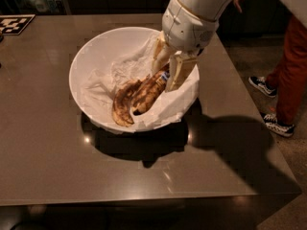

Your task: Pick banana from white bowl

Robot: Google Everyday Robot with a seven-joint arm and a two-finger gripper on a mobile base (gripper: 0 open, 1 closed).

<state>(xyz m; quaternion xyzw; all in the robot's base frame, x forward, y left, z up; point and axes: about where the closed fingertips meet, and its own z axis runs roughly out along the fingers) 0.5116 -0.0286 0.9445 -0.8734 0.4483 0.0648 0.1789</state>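
The white bowl [91,56] stands on the brown table, lined with crumpled white paper [127,66]. Two overripe bananas lie inside. The banana [147,94] with the small blue sticker lies on the right, with its upper end tilted up between my fingers. The darker curved banana [122,105] lies just left of it on the paper. My gripper [169,71] reaches down into the right side of the bowl from above. Its cream fingers [181,73] are closed around the stickered banana's upper end.
The table [57,166] has its right edge close to the bowl and its front edge below. A person in red trousers [290,66] and sneakers [278,124] stands on the floor at the right. A black-and-white marker tag [14,24] lies at the far left.
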